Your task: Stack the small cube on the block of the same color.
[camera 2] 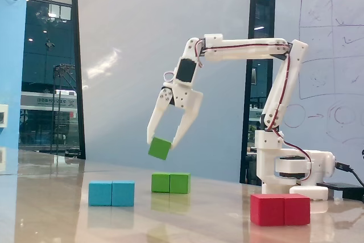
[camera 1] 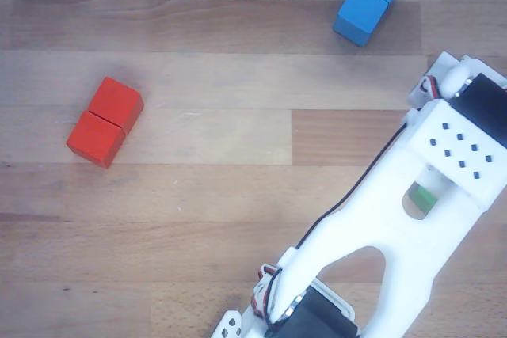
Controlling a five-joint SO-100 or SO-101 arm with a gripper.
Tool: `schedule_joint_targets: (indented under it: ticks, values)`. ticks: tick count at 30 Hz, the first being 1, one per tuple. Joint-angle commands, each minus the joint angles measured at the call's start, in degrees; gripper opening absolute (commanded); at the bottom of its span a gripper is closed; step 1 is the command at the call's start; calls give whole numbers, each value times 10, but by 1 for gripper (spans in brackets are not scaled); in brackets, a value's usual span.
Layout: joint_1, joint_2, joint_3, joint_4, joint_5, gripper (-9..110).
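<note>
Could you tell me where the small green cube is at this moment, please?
In the fixed view, the small green cube hangs tilted in the white two-finger gripper, in the air above the left end of the long green block on the table.
</note>
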Motion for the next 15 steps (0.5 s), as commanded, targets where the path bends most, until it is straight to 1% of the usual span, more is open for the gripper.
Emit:
schedule_joint_targets:
  ticks: [1,15]
  values:
    - [18,-11,-63,-2,-5,4]
    - [71,-53,-64,-8,-5,4]
